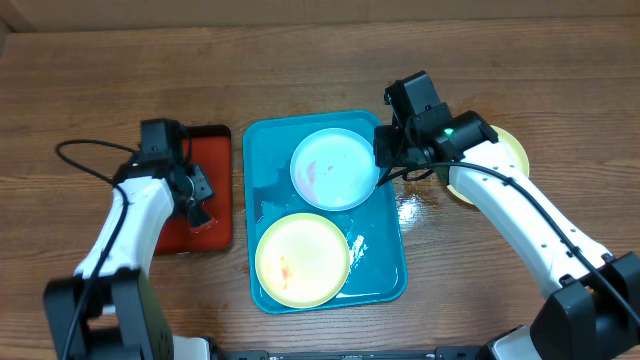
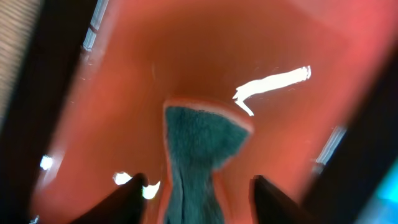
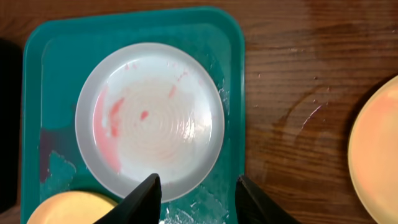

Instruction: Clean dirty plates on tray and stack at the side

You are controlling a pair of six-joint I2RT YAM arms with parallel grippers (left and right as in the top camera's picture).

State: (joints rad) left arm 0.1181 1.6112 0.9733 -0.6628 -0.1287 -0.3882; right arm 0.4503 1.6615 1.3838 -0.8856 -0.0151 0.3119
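The turquoise tray [image 1: 385, 250] [image 3: 227, 68] holds a light teal plate [image 1: 334, 168] [image 3: 152, 118] with reddish smears and, nearer the front, a pale yellow plate [image 1: 302, 259] [image 3: 68, 210] with a faint smear. A third yellow plate [image 1: 505, 150] [image 3: 379, 149] lies on the table to the right, partly under my right arm. My right gripper [image 1: 388, 152] [image 3: 197, 182] hangs open over the teal plate's rim and the tray's right side, holding nothing. My left gripper [image 1: 197, 207] [image 2: 196, 186] is low over the red tray [image 1: 212, 160] [image 2: 155, 62], open, its fingers either side of a teal-grey cloth [image 2: 199, 143] without touching it.
Wet patches shine on the wooden table [image 1: 415, 205] right of the turquoise tray, and droplets lie on the tray floor [image 3: 205, 205]. The red tray has a black rim [image 2: 37, 74]. Cables trail from both arms.
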